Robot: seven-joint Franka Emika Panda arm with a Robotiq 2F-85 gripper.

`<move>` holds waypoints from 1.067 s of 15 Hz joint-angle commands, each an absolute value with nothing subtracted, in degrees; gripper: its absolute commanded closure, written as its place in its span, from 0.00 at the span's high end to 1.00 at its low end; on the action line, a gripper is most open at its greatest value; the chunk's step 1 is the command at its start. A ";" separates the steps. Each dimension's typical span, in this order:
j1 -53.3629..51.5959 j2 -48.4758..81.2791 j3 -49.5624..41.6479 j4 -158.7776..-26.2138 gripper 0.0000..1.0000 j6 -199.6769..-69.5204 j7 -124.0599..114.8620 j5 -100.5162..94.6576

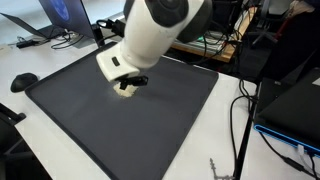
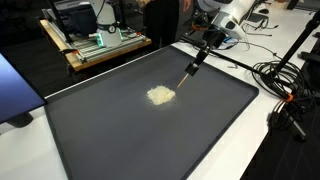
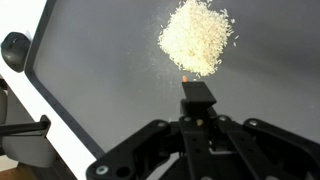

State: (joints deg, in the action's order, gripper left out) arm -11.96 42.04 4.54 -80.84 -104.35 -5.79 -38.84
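Observation:
A small heap of pale grains lies near the middle of a dark grey mat. My gripper hangs over the mat's far side, shut on a thin tan stick-like tool that slants down toward the heap. The tool's tip is just beside the heap's edge. In the wrist view the tool sticks out from my gripper, and its orange-tinted end sits at the near rim of the grains. In an exterior view the white arm hides most of my gripper; the grains peek out below it.
The mat lies on a white table. A black mouse sits by a mat corner, with a laptop behind it. Black cables trail along one table side. A wooden cart with equipment stands beyond the table.

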 commanded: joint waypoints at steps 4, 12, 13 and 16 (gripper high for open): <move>-3.77 29.99 4.23 -90.11 0.03 -114.12 2.04 -22.51; 6.67 22.79 3.09 -97.98 0.03 -121.27 15.08 -4.84; 8.06 22.34 3.15 -98.74 0.03 -121.94 17.22 -2.26; 12.47 21.17 3.23 -101.02 0.03 -123.96 24.93 5.85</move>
State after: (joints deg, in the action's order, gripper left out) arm 8.92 24.26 2.90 -96.55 -121.34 18.07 -1.58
